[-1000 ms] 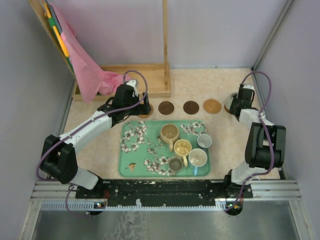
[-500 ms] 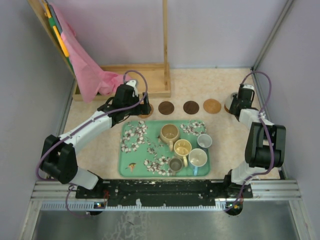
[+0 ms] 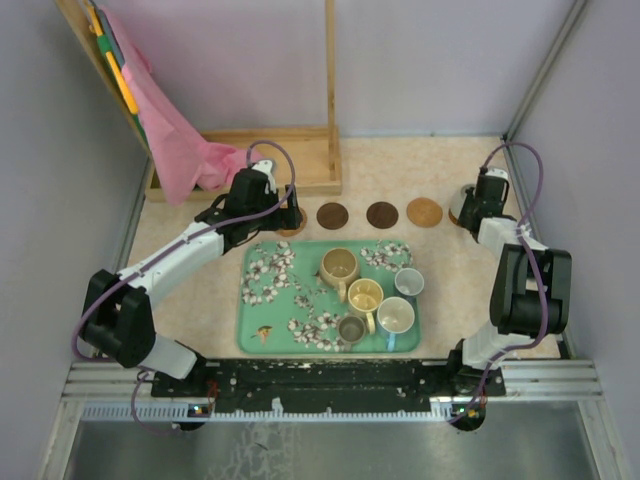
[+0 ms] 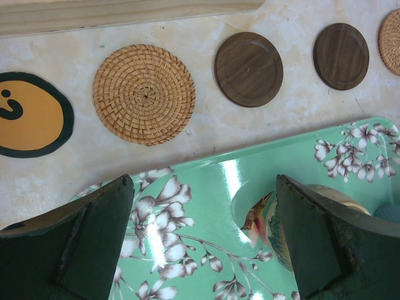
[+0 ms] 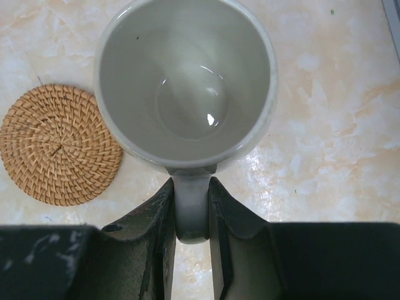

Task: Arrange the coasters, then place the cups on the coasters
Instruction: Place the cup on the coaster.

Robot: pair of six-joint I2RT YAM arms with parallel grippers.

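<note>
The right gripper (image 5: 190, 209) pinched the handle of the white cup (image 5: 187, 94) between its two fingers. The cup stood upright with its mouth up, right in front of the gripper, and its handle pointed straight back into the jaws. I could not tell what lay under the cup. A woven coaster (image 5: 59, 145) lay flat just beside the cup, to the gripper's left. The left gripper (image 4: 206, 244) hung over the green tray (image 4: 206, 181) with its fingers (image 4: 94, 244) spread wide and nothing between them. Ahead of it, past the tray's far edge, flat round things lay in a row that ran from left to right. A yellow disc (image 4: 25, 114) with a dark rim lay far to the left. A second woven coaster (image 4: 144, 94) lay ahead and a bit left. Two dark coasters (image 4: 249, 69) lay ahead and to the right. None of them touched each other. Five more cups (image 3: 364, 296) stood upright on the tray, close together, behind the left gripper and to its right.
</note>
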